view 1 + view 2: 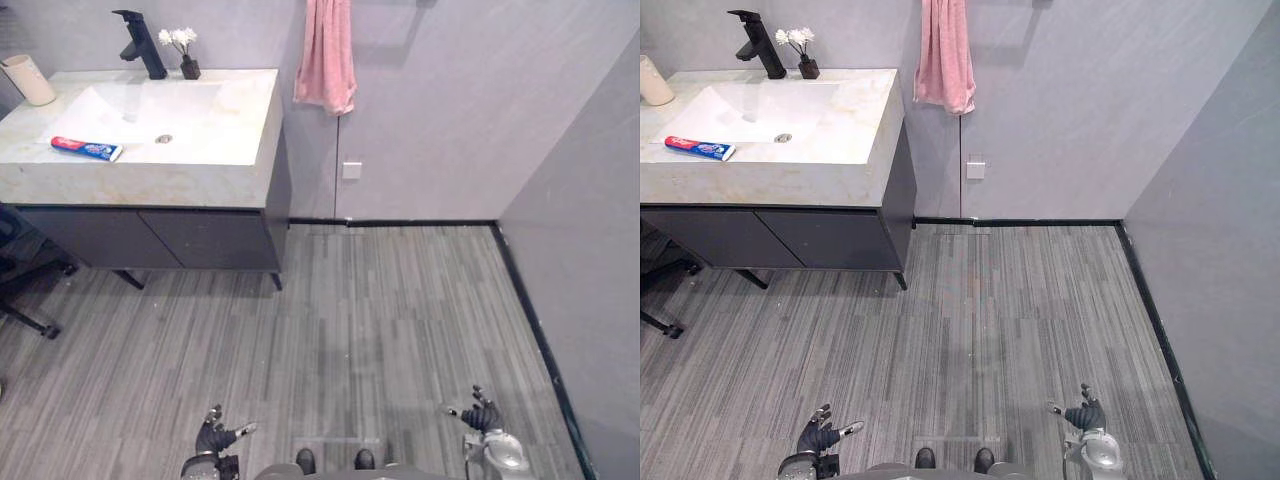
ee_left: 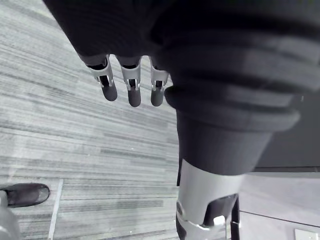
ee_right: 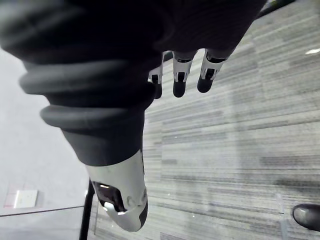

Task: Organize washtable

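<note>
Pale stone makes up the counter [image 1: 150, 182], and the white basin [image 1: 190, 110] sunk into it serves as our landmark. The red-and-blue toothpaste tube [image 1: 87, 148] lies flat at the basin's front left edge, left of the drain [image 1: 164, 139]. Its long axis runs roughly along the basin's front, on a slight slant. Behind the basin stands the black faucet [image 1: 140, 44], with a small dark vase [image 1: 189, 68] of white flowers just to its right. A cream cup [image 1: 28, 79] stands to the left of the basin's far left corner. A pink towel [image 1: 325, 52] hangs on the wall to the right of the basin.

Our hands are low over the grey plank floor [image 1: 380, 320], both well apart from the basin. We see our left hand [image 1: 215, 434] and our right hand [image 1: 482, 414] with nothing in them. The left fingers [image 2: 134, 92] and the right fingers [image 3: 179, 85] hang loose and fairly straight.

From the fingers, the basin lies ahead and off to the left, so we judge the left hand the nearer one to the tube. Nothing on the counter is within reach yet, so the coming move is likely an approach. After that, the fingers should close across the tube's short side, not along its length.
</note>
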`<state>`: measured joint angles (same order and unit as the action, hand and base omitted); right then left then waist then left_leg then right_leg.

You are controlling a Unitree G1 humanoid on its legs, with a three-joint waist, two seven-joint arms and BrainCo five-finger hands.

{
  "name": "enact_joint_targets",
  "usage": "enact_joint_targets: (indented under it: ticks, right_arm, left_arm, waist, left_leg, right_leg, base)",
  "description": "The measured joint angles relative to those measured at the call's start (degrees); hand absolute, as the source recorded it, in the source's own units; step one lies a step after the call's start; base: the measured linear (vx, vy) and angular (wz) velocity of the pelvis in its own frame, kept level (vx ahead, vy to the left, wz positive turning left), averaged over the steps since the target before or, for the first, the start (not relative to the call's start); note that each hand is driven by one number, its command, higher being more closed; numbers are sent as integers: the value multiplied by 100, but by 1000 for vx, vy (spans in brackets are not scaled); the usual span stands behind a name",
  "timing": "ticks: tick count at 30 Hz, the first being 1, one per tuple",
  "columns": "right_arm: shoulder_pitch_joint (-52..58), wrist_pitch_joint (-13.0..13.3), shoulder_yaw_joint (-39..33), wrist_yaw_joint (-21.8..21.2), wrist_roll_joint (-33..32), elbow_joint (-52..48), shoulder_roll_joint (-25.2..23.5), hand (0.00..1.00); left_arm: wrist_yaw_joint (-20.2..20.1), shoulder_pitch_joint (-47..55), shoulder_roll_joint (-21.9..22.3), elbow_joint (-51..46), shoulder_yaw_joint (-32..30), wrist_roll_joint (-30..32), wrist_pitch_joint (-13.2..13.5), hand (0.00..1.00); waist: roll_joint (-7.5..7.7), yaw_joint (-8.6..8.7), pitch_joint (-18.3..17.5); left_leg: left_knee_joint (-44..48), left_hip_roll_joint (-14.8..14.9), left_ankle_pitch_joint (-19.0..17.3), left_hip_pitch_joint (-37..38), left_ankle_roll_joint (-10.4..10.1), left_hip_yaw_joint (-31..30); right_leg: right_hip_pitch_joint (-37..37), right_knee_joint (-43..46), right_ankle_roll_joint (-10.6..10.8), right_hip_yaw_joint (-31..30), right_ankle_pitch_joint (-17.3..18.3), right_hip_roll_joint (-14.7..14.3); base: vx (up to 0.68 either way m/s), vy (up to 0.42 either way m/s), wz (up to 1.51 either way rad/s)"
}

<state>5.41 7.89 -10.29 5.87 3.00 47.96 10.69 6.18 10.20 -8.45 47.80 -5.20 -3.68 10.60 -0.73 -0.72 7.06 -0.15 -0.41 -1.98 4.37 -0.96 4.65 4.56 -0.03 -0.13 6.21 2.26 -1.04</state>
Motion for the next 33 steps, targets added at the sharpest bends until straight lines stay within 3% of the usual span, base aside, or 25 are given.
enact_joint_targets:
  ticks: [13,21,23,25,26,28,30,33]
  right_arm:
    - [13,70,18,-103,-319,-394,106,0]
    - [-139,53,-11,-49,-481,-431,94,0]
    - [-188,50,-50,12,-516,-431,91,0]
    - [-193,-2,-54,72,-516,-430,64,0]
    - [-190,-25,-52,71,-516,-431,57,0]
    - [-193,-79,-48,73,-518,-443,-54,0]
    - [-197,-105,-15,69,-523,-443,-131,0]
    - [-279,-103,25,70,-543,-443,-112,0]
  left_arm:
    - [-6,174,-18,-683,16,99,102,0]
    - [12,256,6,-965,32,-20,100,0]
    - [16,242,50,-1067,53,-41,96,0]
    - [16,208,43,-1242,80,-71,92,0]
    - [19,184,39,-1258,95,-72,93,0]
    - [25,71,-41,-1264,242,-73,90,0]
    - [25,11,-110,-1287,323,-71,85,0]
    - [41,-97,-115,-1302,325,-75,86,0]
  waist:
    - [-44,19,64]
    - [-75,-11,84]
    - [-87,-11,99]
    - [-29,7,198]
    - [-3,17,232]
    - [-1,61,348]
    - [38,139,434]
    - [-8,219,531]
  left_leg:
    - [0,0,-26,-45,35,-31]
    - [284,46,-357,-415,130,347]
    - [544,48,-578,-568,153,433]
    - [1036,-19,-950,-666,245,555]
    - [1113,-36,-1042,-645,262,566]
    - [1338,-47,-1343,-513,407,491]
    - [1326,-36,-1459,-280,417,454]
    - [1319,195,-1611,24,260,342]
  right_leg:
    - [-73,6,44,18,45,4]
    - [-524,176,105,-341,109,-18]
    - [-784,614,143,-452,342,6]
    - [-1263,1893,400,-465,956,188]
    - [-1379,2212,400,-443,988,223]
    - [-2034,3751,450,-294,1109,356]
    - [-2271,4022,433,-159,1312,465]
    - [-2632,3319,404,60,1244,446]
  base:
    - [-28,-3,1]
    - [-33,21,-23]
    - [51,55,-39]
    - [77,65,-17]
    - [105,65,-19]
    - [183,49,-1]
    - [236,7,16]
    - [385,-41,19]
